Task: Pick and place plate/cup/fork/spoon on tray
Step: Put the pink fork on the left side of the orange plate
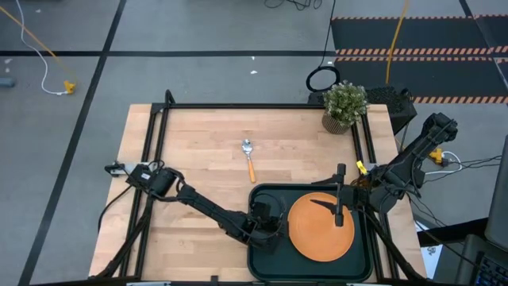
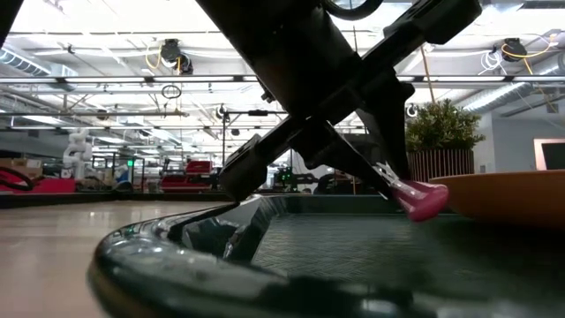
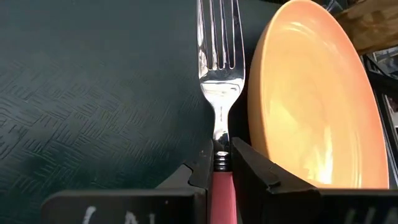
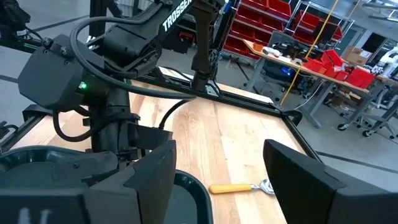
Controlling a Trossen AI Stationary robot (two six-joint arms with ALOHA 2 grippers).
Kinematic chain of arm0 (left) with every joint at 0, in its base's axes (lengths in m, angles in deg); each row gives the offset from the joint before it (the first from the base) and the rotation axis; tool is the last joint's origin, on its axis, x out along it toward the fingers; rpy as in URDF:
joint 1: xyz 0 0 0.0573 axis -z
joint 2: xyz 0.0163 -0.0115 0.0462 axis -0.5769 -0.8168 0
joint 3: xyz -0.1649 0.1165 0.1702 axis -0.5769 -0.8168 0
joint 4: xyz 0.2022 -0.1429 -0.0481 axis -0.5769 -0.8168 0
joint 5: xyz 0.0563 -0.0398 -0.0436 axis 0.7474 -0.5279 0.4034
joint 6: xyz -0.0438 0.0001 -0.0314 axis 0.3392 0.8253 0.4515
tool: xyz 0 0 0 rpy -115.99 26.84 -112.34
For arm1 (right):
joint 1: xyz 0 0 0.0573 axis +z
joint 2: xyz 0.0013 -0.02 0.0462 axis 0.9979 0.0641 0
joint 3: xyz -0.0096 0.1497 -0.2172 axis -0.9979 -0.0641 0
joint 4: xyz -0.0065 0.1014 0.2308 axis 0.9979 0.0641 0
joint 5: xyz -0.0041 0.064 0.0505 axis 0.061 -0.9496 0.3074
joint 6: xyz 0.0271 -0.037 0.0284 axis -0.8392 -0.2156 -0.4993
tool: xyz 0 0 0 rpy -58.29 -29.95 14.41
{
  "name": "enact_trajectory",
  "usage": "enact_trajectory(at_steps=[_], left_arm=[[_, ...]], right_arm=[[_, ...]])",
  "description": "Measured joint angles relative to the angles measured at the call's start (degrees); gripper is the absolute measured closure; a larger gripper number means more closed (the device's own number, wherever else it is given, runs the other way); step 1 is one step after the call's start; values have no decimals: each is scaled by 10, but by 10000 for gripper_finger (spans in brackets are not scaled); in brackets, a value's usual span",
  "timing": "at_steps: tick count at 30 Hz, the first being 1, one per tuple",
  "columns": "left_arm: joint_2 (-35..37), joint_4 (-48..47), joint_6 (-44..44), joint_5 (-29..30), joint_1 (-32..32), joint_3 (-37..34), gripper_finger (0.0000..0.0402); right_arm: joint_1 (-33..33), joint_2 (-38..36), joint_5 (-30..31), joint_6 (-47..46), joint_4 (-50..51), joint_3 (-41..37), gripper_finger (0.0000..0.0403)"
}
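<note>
My left gripper [image 3: 221, 152] is shut on the fork [image 3: 219, 68], which has silver tines and a pink-red handle. It is over the dark tray [image 1: 266, 262], just left of the orange plate [image 1: 317, 230], which lies flat in the tray. The spoon [image 1: 249, 159] lies on the bare wood beyond the tray, its orange handle toward the tray. My right gripper [image 4: 217, 174] stands open above the plate's far right part [image 1: 333, 208], touching nothing. The cup is out of view. My left gripper pinches the fork between its two fingers at the top of the pink handle [image 3: 221, 177], where the metal neck begins. The fork runs along the fingers, tines pointing away. The gripper slants down from the table's left. The handle end [image 2: 422, 201] sticks out behind, clear of the tray; whether the tines touch the tray I cannot tell.
A potted green plant [image 1: 345, 103] stands at the table's far right corner. The tray's raised rim [image 2: 177, 265] runs along the near side. Bare wood [image 1: 198, 143] spreads over the table's left and far parts.
</note>
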Motion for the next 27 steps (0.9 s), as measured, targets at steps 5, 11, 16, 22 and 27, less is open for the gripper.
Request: enact_trajectory(at_steps=[5,11,16,22,27], left_arm=[[-1,-19,10,-8,-1,-1,359],[-5,-32,27,-12,-1,-2,330],[-5,-33,27,-9,-1,-2,316],[-4,-31,21,-6,-5,-2,315],[23,-41,-21,-4,-12,-2,314]], right_arm=[[0,0,0,-6,0,0,167],[4,0,0,-6,0,0,167],[7,0,0,-6,0,0,167],[7,0,0,-6,0,0,167],[7,0,-1,-15,0,0,167]])
